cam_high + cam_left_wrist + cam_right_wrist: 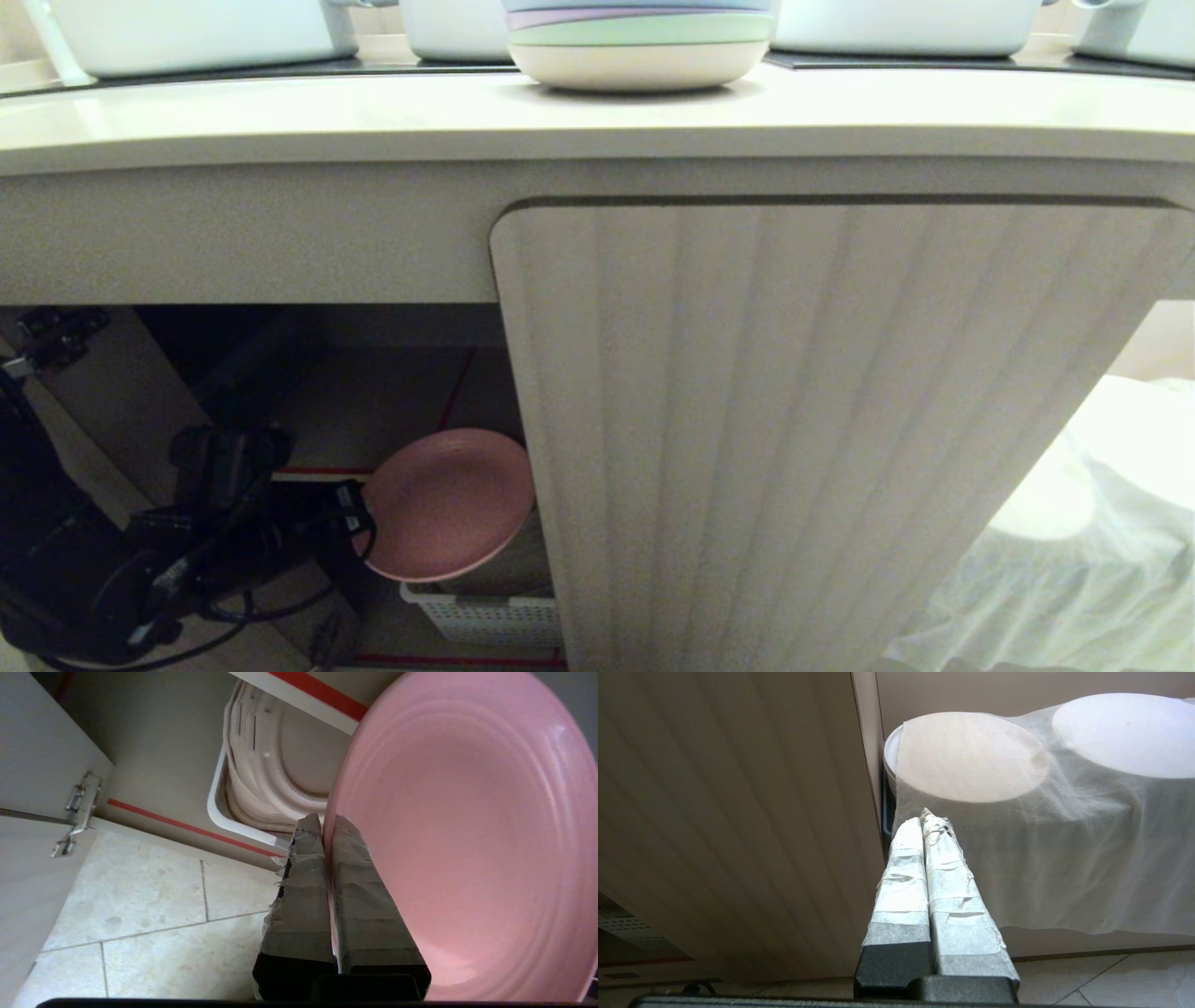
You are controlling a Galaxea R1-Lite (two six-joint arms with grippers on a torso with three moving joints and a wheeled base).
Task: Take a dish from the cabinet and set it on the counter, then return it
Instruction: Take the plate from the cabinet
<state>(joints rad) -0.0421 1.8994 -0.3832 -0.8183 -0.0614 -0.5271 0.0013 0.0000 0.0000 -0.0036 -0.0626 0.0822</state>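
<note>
The left gripper (322, 826) had its jaws pinched tight on the rim of the pink plate (446, 504), which hung tilted in the air at the open side of the cabinet (840, 429), just above the white basket (481, 616) on the shelf. Whether it was coming out or going back, I couldn't say. On the counter (373, 117) above the cabinet, the pastel plate stack (639, 42) showed between white containers. The right gripper (927, 819), jaws shut and empty, hung idle beside the closed door.
</note>
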